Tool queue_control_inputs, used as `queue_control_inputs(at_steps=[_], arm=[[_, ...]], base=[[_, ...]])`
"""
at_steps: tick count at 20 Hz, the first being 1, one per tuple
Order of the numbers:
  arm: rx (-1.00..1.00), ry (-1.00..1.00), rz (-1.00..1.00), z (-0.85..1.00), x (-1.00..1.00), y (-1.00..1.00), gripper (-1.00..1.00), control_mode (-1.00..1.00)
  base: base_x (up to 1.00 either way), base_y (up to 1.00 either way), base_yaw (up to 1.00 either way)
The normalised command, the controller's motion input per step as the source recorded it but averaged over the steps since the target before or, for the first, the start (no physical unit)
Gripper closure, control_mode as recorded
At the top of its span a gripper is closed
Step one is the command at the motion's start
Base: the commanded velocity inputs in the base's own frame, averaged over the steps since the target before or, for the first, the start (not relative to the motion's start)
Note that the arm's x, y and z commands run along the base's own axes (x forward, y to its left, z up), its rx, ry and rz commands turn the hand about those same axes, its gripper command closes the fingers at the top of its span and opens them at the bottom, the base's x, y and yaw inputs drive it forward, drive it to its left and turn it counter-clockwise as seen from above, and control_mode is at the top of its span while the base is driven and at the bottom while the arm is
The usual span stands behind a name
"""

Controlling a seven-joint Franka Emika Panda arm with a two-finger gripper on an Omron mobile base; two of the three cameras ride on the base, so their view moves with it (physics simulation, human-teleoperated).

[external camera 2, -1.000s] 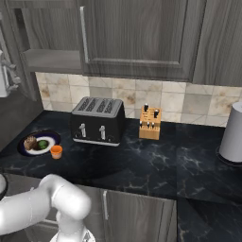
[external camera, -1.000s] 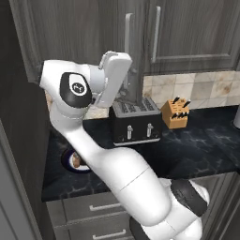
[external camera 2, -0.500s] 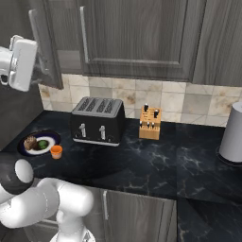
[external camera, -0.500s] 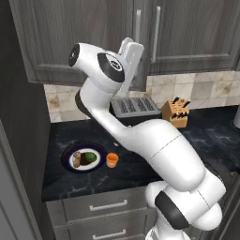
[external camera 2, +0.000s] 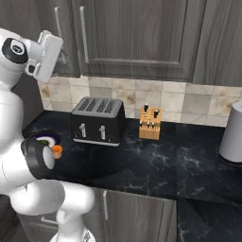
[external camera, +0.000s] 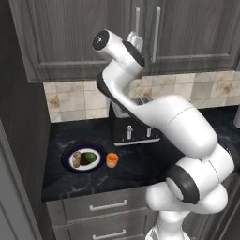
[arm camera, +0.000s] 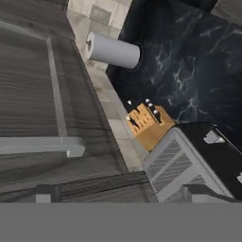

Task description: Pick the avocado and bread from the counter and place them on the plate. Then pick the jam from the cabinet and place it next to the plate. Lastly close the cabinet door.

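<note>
The plate (external camera: 68, 152) lies on the black counter (external camera: 140, 166) and carries the bread (external camera: 76, 159) and the avocado (external camera: 90, 157). The orange jam (external camera: 111, 160) stands just right of the plate, close to its rim. Up at the wall cabinet, my gripper (external camera: 135, 41) is open and empty, right against the cabinet door (external camera: 79, 37) and below its silver handle (external camera: 137, 18). The door looks still slightly ajar. In the hand view the gripper (arm camera: 124, 194) looks along the door face (arm camera: 28, 94), with the handle (arm camera: 42, 145) close by.
A black toaster (external camera 2: 97, 120) stands against the tiled wall right of the plate, and a wooden knife block (external camera 2: 150, 123) further right. A white paper towel roll sits at the far right. Grey drawers (external camera: 101, 206) run below the counter edge.
The arm has swung from the far left to the right across the cabinet front, and the door has swung with the hand from open to slightly ajar. Plate, food and jam stayed put.
</note>
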Motion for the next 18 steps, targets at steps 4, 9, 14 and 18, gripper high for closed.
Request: queue_control_inputs(at_steps=[4, 9, 14, 18], arm=[[0.00, 0.26, 0.32, -0.07, 1.00, -0.21, -1.00, -1.00], [0.00, 0.26, 0.32, -0.02, 1.00, -0.25, -1.00, -1.00], [0.00, 0.12, 0.39, -0.09, 1.00, -0.52, -1.00, -1.00], [0.06, 0.00, 0.45, -0.19, 1.00, -0.77, -1.00, -1.00]], base=[[0.00, 0.00, 0.00], [0.00, 0.00, 0.00], [0.00, 0.00, 0.00], [0.00, 0.00, 0.00]])
